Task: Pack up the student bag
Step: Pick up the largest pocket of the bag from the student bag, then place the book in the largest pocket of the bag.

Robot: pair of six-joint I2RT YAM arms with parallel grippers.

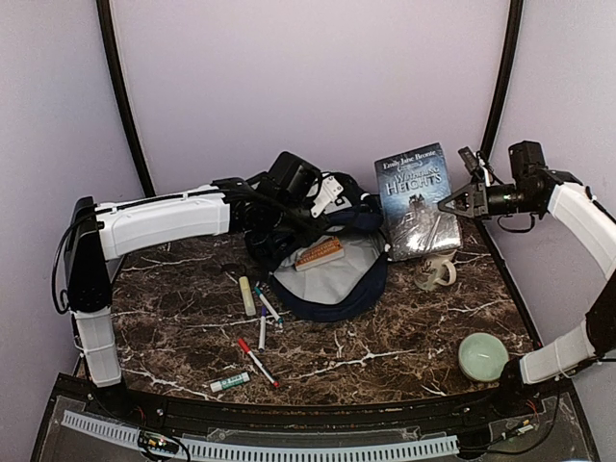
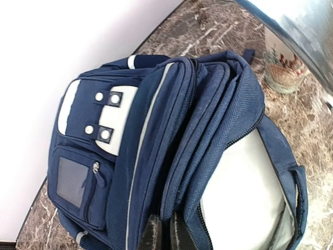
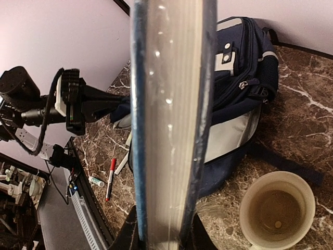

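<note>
The navy student bag [image 1: 332, 279] lies open mid-table, its grey lining showing and a brown book [image 1: 320, 252] inside. My left gripper [image 1: 289, 219] is shut on a fold of the bag's upper flap. In the left wrist view the gripper [image 2: 167, 230] pinches that fold of the bag [image 2: 156, 130]. My right gripper [image 1: 452, 204] is shut on a "Wuthering Heights" book [image 1: 416, 197], held upright above the table to the right of the bag. In the right wrist view the gripper [image 3: 165, 235] clamps the book's page edge [image 3: 171, 104], with the bag [image 3: 244, 67] behind.
A glue stick [image 1: 247, 295], several pens [image 1: 262, 318], a red marker [image 1: 255, 361] and a green-white tube [image 1: 229, 382] lie left of the bag. A cream mug [image 1: 438, 271] stands right of it. A pale green round item [image 1: 481, 356] sits front right.
</note>
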